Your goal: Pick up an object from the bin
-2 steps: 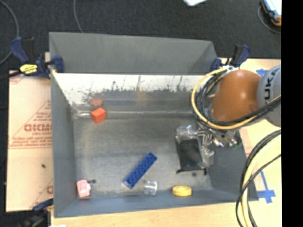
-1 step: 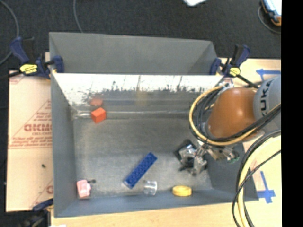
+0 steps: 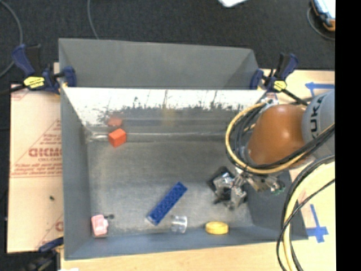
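A small pink block point(image 3: 99, 225) sits in the front left corner of the grey bin point(image 3: 76, 168), and an orange cube point(image 3: 117, 137) lies by the back wall. A long blue brick point(image 3: 167, 202) lies slantwise mid-front, just beside a small clear cup point(image 3: 179, 223). A yellow disc point(image 3: 216, 227) lies near the front wall, below and slightly left of the tool point(image 3: 228, 192), apart from it. I cannot tell whether the tool is apart or together.

Orange cube point(image 3: 117, 137) by the bin's point(image 3: 74, 179) back-left corner, pink block point(image 3: 99, 225) front-left (blue brick point(image 3: 167, 202), clear cup point(image 3: 179, 223), yellow disc point(image 3: 216, 227) along the front edge).
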Controlling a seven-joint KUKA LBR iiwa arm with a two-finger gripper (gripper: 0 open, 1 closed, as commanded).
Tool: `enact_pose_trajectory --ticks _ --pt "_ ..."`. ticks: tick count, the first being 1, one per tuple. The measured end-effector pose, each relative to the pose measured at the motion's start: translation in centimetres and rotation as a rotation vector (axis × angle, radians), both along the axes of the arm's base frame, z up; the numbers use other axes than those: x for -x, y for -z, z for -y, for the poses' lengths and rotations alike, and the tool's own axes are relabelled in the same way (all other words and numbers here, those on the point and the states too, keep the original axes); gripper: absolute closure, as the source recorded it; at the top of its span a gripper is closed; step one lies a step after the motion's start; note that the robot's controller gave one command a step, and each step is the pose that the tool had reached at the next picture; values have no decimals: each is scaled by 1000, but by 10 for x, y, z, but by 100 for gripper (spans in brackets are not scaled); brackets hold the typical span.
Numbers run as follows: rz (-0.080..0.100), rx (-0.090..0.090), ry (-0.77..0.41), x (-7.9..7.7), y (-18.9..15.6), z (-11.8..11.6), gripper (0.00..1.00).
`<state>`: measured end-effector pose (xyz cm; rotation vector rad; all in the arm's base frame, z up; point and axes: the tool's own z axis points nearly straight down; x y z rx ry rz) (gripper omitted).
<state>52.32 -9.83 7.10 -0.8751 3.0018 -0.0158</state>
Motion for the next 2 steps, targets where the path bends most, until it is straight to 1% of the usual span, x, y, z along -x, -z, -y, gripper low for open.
enact_pose_trajectory --ticks 1,2 --pt "7 1 -15 -9 -39 4 100" --pt "9 1 16 -8 -92 0 100"
